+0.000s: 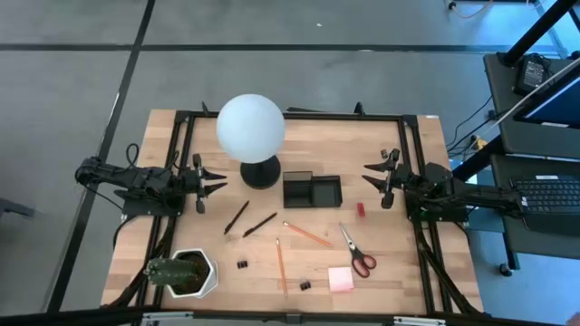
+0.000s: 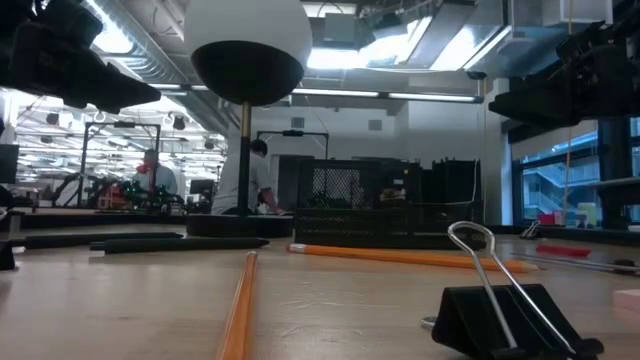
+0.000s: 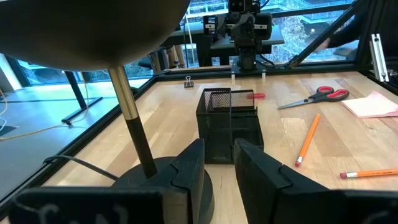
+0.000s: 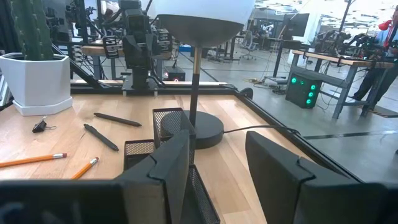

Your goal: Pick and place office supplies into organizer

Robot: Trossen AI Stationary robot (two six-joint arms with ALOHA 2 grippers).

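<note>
Organizer (image 1: 313,191) between left gripper (image 1: 215,181) and right gripper (image 1: 372,175) (both parted, empty-fingered).

Pale, smooth wooden table (image 1: 381,272), black wire-mesh metal organizer (image 3: 229,121), matt white globe lamp (image 1: 251,128), glossy red-handled scissors (image 3: 314,98).

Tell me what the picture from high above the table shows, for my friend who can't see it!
A wooden table holds a black organizer in the middle, beside a white globe lamp. Pens, pencils, scissors, a pink sticky-note pad and binder clips lie scattered in front. The left gripper and right gripper wait open at the sides.
</note>
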